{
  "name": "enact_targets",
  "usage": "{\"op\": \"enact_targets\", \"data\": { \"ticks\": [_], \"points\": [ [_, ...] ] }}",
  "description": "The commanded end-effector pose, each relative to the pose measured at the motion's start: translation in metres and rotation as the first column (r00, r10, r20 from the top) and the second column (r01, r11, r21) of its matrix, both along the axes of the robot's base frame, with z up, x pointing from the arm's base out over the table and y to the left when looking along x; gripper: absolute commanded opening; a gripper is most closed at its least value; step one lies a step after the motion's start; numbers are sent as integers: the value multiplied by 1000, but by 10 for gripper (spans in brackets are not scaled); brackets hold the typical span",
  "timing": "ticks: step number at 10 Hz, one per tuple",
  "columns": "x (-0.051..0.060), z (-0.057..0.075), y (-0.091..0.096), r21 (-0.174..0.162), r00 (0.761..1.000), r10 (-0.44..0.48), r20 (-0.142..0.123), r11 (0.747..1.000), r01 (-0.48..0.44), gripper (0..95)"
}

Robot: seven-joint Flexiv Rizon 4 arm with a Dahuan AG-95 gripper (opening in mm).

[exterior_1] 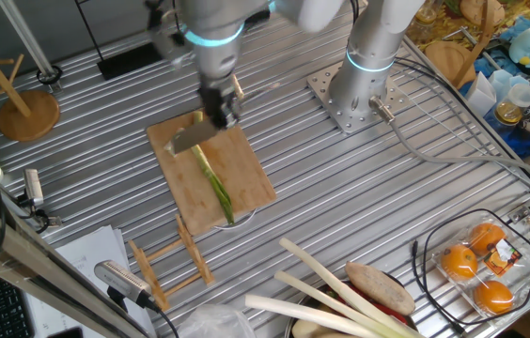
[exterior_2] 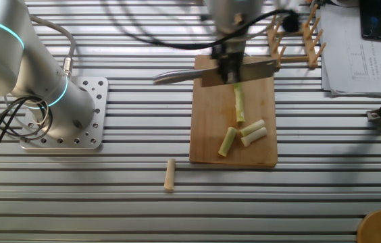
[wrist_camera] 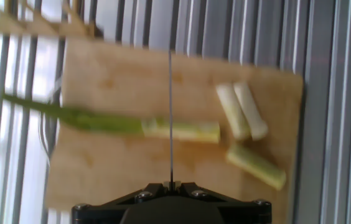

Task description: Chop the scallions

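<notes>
The scallion stalk (exterior_2: 240, 104) lies along the wooden cutting board (exterior_2: 207, 121), its dark green tip toward the rack. In the hand view the stalk (wrist_camera: 132, 126) runs across the board under the knife's thin edge (wrist_camera: 170, 112). Three short cut pieces (exterior_2: 227, 140) (exterior_2: 252, 132) (wrist_camera: 256, 166) lie on the board past its pale end. Another piece (exterior_2: 170, 175) rests off the board on the table. My gripper (exterior_2: 230, 67) is shut on the knife (exterior_2: 177, 75), held well above the stalk. From the other side, the blade (exterior_1: 190, 139) hangs over the scallion (exterior_1: 216, 188).
A wooden rack (exterior_2: 292, 40) stands against the board's far end. Thick pale leek-like stalks (exterior_1: 321, 282) and a clear plastic pack of oranges (exterior_1: 476, 263) sit at one table corner. The arm's base plate (exterior_2: 75, 115), papers (exterior_2: 359, 47) and a wooden stand (exterior_1: 28, 117) lie around.
</notes>
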State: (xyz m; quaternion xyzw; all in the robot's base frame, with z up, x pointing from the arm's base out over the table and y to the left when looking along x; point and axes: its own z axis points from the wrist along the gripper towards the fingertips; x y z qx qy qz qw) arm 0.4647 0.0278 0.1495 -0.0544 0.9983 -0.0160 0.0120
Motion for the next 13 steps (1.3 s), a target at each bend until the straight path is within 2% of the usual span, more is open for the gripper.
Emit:
{"op": "enact_targets", "data": {
  "ticks": [1,3,4,5,7,8,10,13],
  "points": [
    [12,0,1,-16,999,12,-41,1000,-12,0],
    [27,-3,-3,-19,1000,16,-23,1000,-16,0],
    [33,-7,-7,-20,1000,12,-26,1000,-12,0],
    [36,-19,-16,-14,1000,22,-17,1000,-23,0],
    [38,-26,-19,-15,999,19,-43,1000,-19,0],
    [38,-27,-19,-13,999,20,-45,1000,-20,0],
    [39,-31,-17,0,997,38,-65,999,-38,0],
    [40,-38,-19,8,1000,-6,-14,1000,6,0]
  ]
}}
